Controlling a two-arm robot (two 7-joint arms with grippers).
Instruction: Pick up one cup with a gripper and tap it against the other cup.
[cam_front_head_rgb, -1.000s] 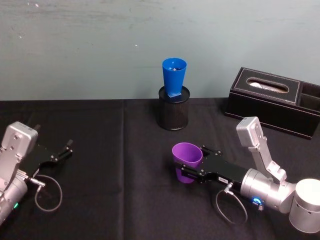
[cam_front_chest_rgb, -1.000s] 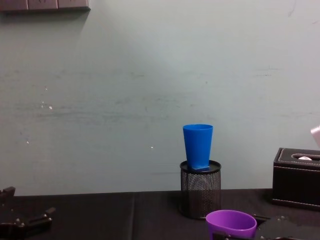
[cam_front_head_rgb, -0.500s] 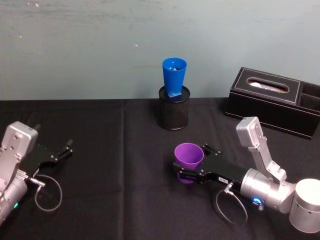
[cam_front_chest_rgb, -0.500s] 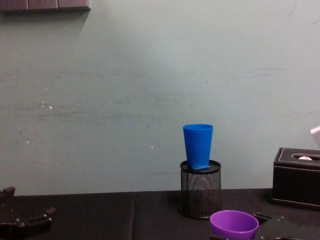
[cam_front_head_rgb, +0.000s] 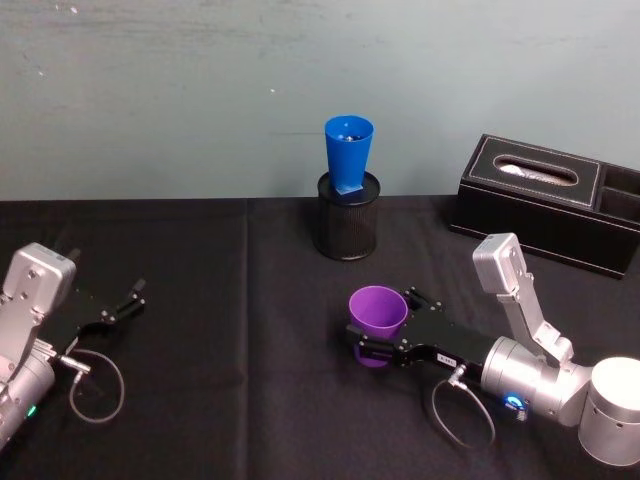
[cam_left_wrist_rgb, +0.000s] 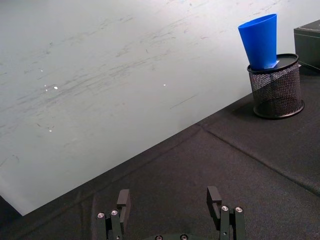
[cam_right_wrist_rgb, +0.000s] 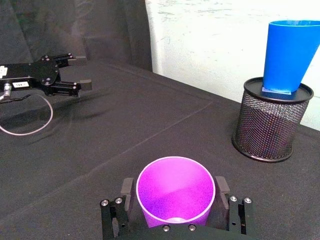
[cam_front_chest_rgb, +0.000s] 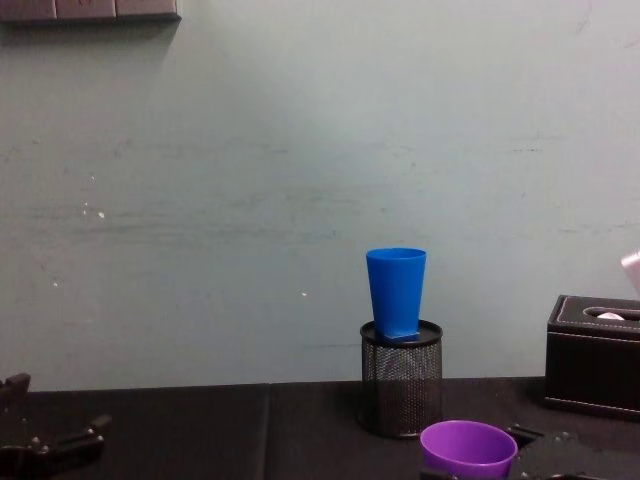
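Black-clothed table (cam_front_head_rgb: 250, 300), pale scuffed wall (cam_front_head_rgb: 200, 90); right tool (cam_front_head_rgb: 372, 343) open around purple cup (cam_front_head_rgb: 377, 318); left tool (cam_front_head_rgb: 120, 305) parked, fingers spread, holding nothing.

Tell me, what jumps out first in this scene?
Probably the bright blue cup, standing upright on the flat top of a black mesh pen holder at the back of the dark table, near the wall. Next, the purple cup nearer the front, between the open fingers of the right claw. The left claw rests open at the table's left side.
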